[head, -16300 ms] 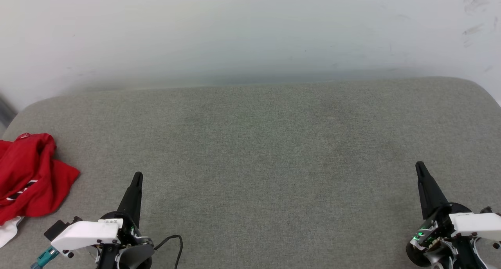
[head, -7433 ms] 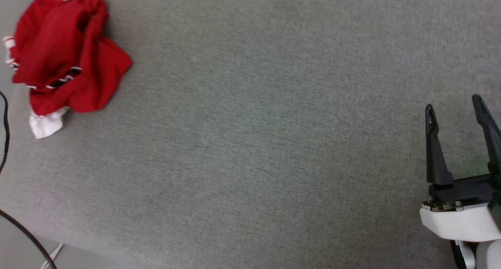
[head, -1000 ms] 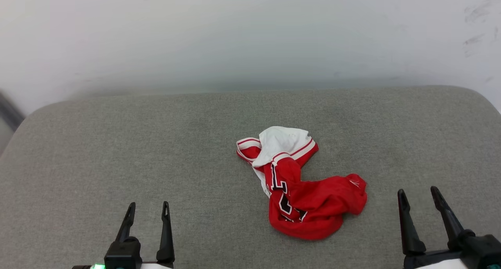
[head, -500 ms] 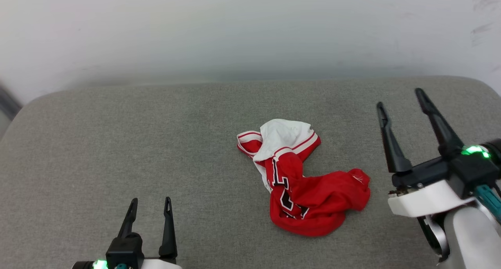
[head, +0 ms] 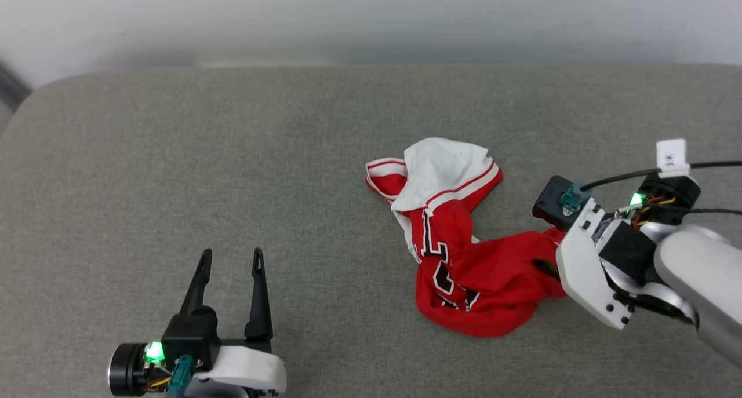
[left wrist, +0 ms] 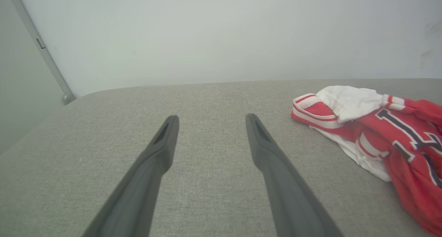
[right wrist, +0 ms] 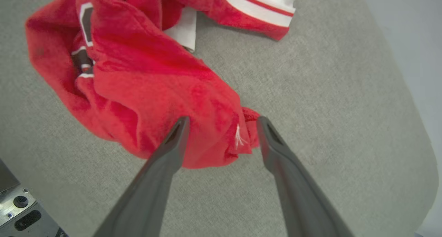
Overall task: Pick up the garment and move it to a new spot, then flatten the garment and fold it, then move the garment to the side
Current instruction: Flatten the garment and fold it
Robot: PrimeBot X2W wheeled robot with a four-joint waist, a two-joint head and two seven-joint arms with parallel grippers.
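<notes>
I saw the garment (head: 464, 259) crumpled on the grey cushion (head: 174, 154); right gripper (right wrist: 221, 121) wide around its red corner; left gripper (head: 232, 252) wide, empty.

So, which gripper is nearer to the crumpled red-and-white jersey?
Right. The right gripper, open, straddles a corner of the crumpled red-and-white jersey; the left gripper stands apart, well to its left.

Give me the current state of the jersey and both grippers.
Red jersey: crumpled in a heap on the gray cushion, not flattened or folded.
Left gripper: open, empty, apart from the jersey.
Right gripper: open, fingers straddling the jersey's red corner, not closed on it.
</notes>
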